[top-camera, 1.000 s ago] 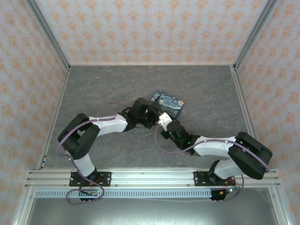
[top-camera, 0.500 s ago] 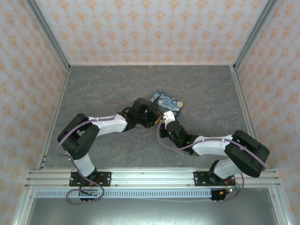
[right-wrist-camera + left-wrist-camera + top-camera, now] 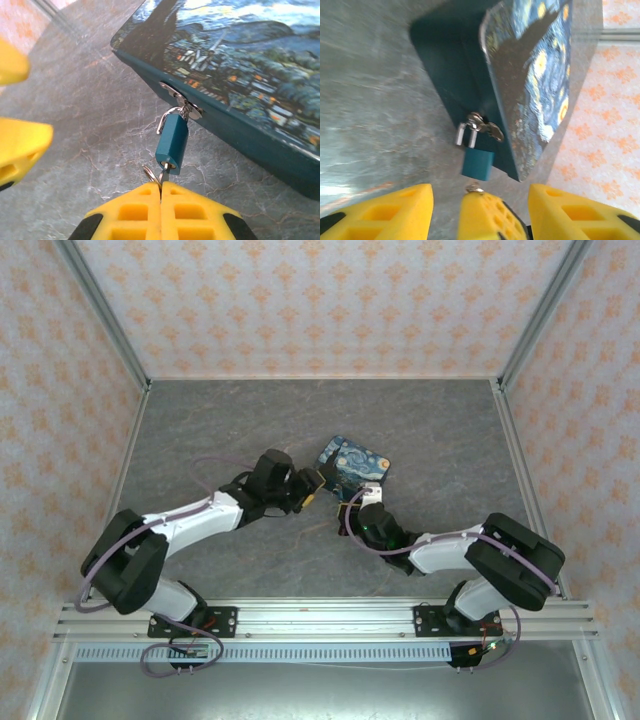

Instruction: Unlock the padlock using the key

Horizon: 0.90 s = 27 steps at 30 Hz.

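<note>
Left tool [image 3: 308,488], now spread, has backed toward frame left, off the padlock [image 3: 171,142]; right tool [image 3: 161,192] stays pinching, apparently, the key [image 3: 163,175].

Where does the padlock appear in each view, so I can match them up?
Top external: too small to pick out; it sits at the near edge of the painted box, by the right pincer.
Left wrist: padlock low centre, at the box's hasp.
Right wrist: centre, above the key in the shut right pincer.
Shared landmark: the painted box.
</note>
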Motion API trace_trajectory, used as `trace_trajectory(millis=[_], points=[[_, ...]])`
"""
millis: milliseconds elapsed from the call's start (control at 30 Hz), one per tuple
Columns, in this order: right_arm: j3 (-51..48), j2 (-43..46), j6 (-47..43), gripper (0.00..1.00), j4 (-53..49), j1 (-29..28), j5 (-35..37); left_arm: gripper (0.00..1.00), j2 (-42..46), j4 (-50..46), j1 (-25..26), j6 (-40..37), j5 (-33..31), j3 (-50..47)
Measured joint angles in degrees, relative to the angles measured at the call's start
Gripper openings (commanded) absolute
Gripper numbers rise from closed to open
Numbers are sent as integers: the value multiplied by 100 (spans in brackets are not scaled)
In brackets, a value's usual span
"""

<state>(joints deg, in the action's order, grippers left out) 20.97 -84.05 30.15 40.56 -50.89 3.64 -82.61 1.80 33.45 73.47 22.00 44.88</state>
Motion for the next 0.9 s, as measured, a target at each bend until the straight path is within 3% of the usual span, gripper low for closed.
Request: trace_trajectory(millis=[367,667,900], points=[[-256,-13,2044,0,195,393,-522,61,660,-1259,-68,-859,-710,22],[-306,74,2553,26,44,459,-662,69,667,-1600,-444,-1495,-898,343],[-365,1010,2328,52,-691,522,-533,71,7,-1722,-678,-2269,-820,1294]])
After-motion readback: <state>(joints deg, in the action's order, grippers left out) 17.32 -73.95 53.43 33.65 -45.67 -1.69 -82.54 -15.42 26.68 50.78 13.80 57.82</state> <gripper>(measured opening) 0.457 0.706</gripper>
